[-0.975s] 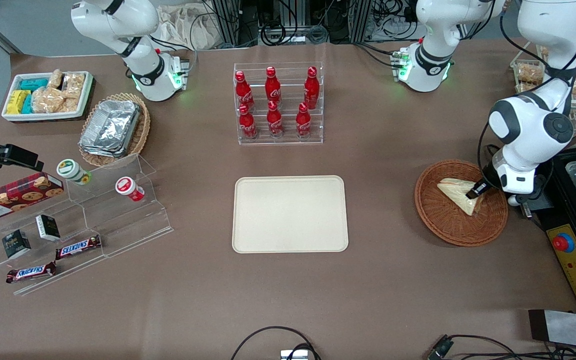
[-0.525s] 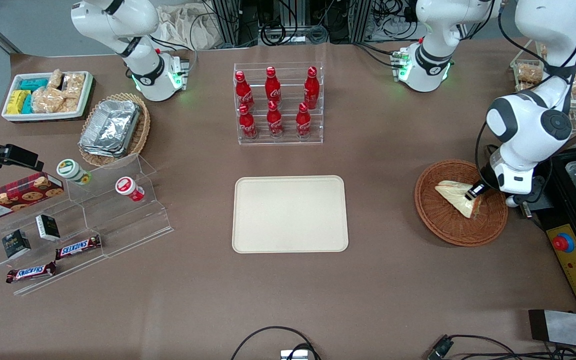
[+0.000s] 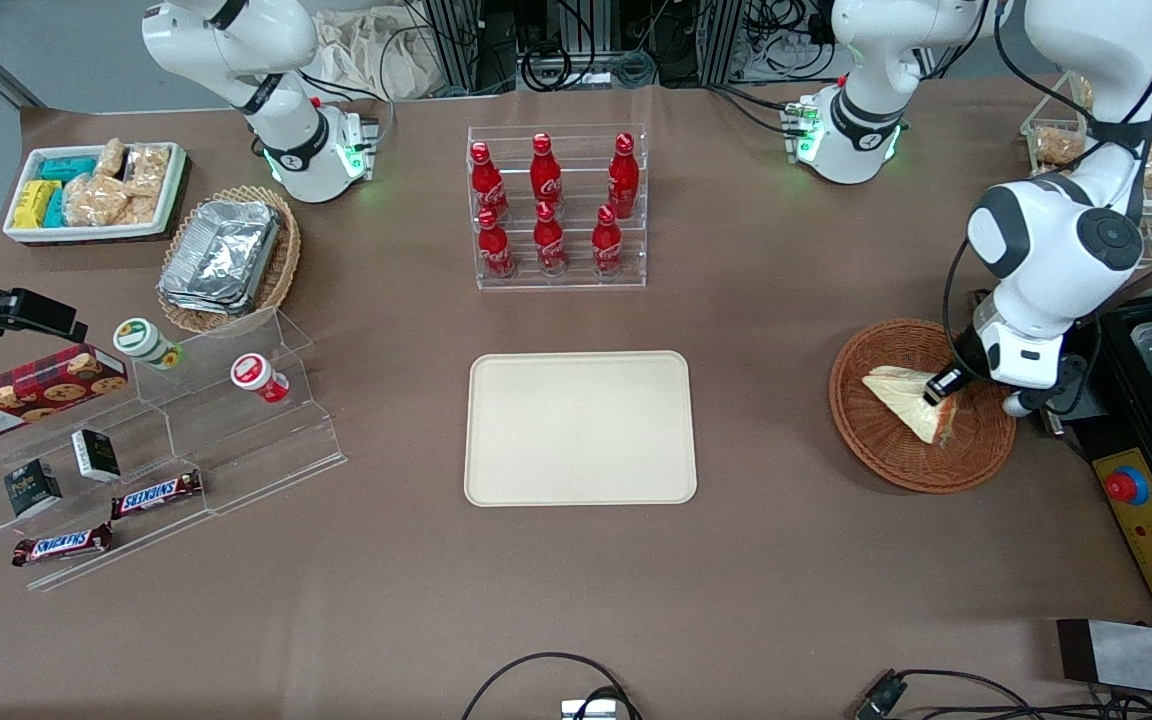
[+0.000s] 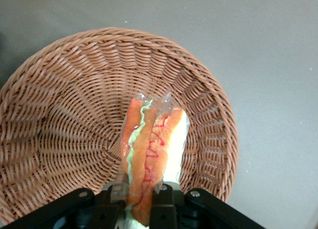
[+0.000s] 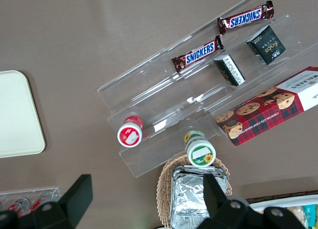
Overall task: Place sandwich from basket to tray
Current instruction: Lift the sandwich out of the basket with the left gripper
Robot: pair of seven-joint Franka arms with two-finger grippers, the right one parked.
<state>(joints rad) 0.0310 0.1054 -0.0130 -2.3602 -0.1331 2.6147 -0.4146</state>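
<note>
The sandwich [image 3: 898, 398], a pale wrapped wedge, is held a little above the round brown wicker basket [image 3: 876, 445] toward the working arm's end of the table. The left arm's gripper [image 3: 939, 389] is shut on the sandwich. In the left wrist view the fingers [image 4: 164, 201] pinch the wedge [image 4: 155, 142], its orange and green filling edge showing, over the basket [image 4: 64, 114]. The cream-beige tray [image 3: 579, 428] lies flat mid-table, nothing on it; a corner of it shows in the right wrist view [image 5: 15, 114].
A clear rack of red cola bottles [image 3: 548, 205] stands farther from the front camera than the tray. A black unit with a red button [image 3: 1126, 487] sits beside the basket. A clear stepped stand with snacks [image 3: 136, 450], a foil-container basket [image 3: 226, 258] and a white snack tray [image 3: 96, 190] lie toward the parked arm's end.
The gripper, shut on the sandwich, has risen and shifted slightly toward the tray. The sandwich has lifted off the basket floor with it.
</note>
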